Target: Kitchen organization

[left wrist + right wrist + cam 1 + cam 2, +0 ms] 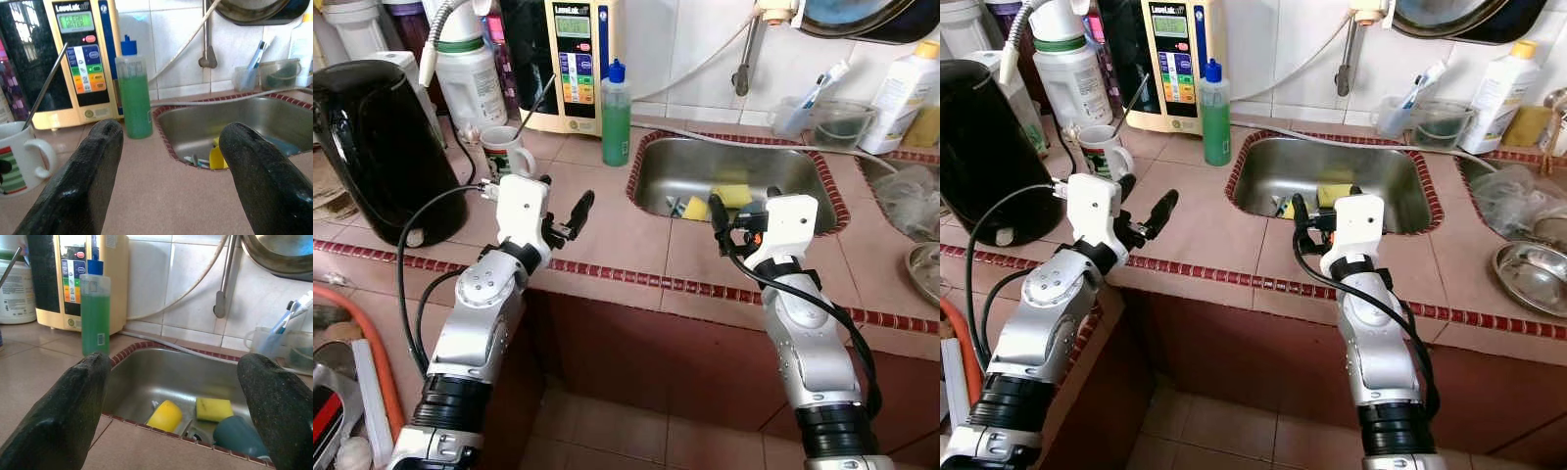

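Green bottle (616,102) upright by sink (677,162) | left gripper (562,211), right gripper (176,396) jaws apart

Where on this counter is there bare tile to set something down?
Bare tile lies between the white mug, the green bottle and the sink, under the open left gripper. The back left is crowded: black kettle, jug, water machine.

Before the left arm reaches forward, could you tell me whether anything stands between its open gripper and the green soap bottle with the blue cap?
Nothing visible does. The left gripper looks across bare tiled counter at the green soap bottle; the white mug stands off to one side.
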Robot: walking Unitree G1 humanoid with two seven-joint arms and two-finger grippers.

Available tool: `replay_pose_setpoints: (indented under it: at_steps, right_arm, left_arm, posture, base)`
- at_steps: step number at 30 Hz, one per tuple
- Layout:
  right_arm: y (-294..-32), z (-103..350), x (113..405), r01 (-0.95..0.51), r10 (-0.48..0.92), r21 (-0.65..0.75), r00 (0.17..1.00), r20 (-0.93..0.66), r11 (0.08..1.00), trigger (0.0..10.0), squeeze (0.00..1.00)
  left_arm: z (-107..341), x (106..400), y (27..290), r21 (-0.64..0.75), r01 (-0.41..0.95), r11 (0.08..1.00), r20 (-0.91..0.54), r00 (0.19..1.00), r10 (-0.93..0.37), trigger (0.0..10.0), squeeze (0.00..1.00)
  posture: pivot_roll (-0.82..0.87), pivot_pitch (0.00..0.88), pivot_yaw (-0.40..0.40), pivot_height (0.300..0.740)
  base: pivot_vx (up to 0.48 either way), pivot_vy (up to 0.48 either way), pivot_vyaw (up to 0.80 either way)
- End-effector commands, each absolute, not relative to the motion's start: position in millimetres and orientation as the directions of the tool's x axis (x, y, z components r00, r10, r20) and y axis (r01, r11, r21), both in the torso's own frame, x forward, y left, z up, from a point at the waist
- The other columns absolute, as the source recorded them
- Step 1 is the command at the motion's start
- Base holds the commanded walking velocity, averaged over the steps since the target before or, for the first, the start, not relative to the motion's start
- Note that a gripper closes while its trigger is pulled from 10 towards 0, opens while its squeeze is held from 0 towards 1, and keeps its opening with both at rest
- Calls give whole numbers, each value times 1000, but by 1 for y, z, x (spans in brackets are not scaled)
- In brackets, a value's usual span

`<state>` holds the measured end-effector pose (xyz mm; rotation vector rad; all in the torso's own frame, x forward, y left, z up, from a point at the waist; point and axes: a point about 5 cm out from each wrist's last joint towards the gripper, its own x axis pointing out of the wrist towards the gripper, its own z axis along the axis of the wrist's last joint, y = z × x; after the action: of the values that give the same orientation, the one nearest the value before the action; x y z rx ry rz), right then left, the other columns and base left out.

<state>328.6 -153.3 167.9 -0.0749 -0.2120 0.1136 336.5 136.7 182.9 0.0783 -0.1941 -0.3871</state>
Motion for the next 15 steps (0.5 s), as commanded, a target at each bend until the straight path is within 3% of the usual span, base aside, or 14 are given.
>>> replay_pose_setpoints:
  at_steps: [1, 15]
  right_arm:
    - [-148, 171, 331, -117, 135, -92, 966, 222, 989, 10000, 0]
    - [-146, 161, 327, -96, 108, -64, 972, 210, 993, 10000, 0]
  left_arm:
    - [189, 339, 133, 112, 355, 928, 204, 906, -371, 10000, 0]
    - [180, 336, 141, 106, 287, 952, 199, 932, -303, 10000, 0]
  posture:
    - [-21, 20, 14, 740]
    - [-36, 0, 24, 740]
  base:
    - [0, -360, 0]
    - [0, -473, 0]
